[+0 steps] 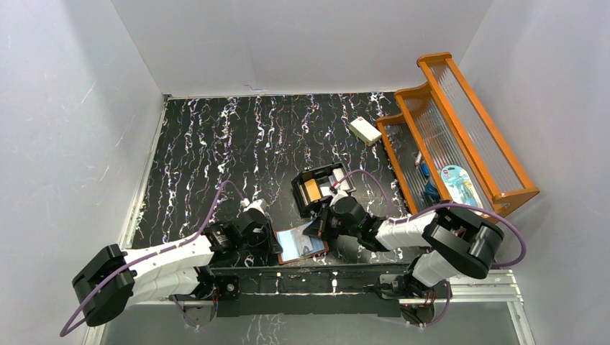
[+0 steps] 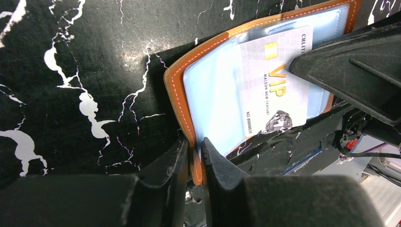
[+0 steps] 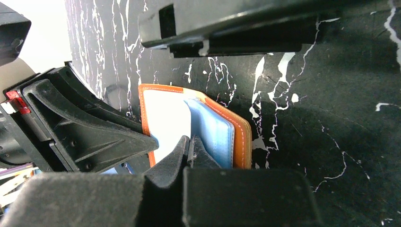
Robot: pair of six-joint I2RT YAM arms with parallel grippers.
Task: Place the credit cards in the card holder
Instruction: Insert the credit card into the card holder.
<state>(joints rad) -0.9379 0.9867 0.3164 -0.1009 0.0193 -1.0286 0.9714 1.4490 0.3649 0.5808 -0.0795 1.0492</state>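
Note:
The brown card holder [image 1: 302,244] lies open near the table's front edge, its pale blue slots [image 3: 215,130] facing up. My left gripper [image 2: 197,158] is shut on its brown left edge [image 2: 176,94]; it also shows in the top view [image 1: 277,241]. A white VIP credit card [image 2: 276,80] lies partly in a slot. My right gripper [image 3: 190,144] is shut on that card's edge [image 3: 168,118], above the holder [image 1: 316,228]. An orange card [image 1: 311,189] and white cards [image 1: 338,180] sit in a black compartmented box [image 1: 298,192].
A thick white block with a red mark [image 1: 365,130] lies at the back right. A wooden rack [image 1: 460,129] with ribbed panels stands along the right side, small items in it. White walls close in the table.

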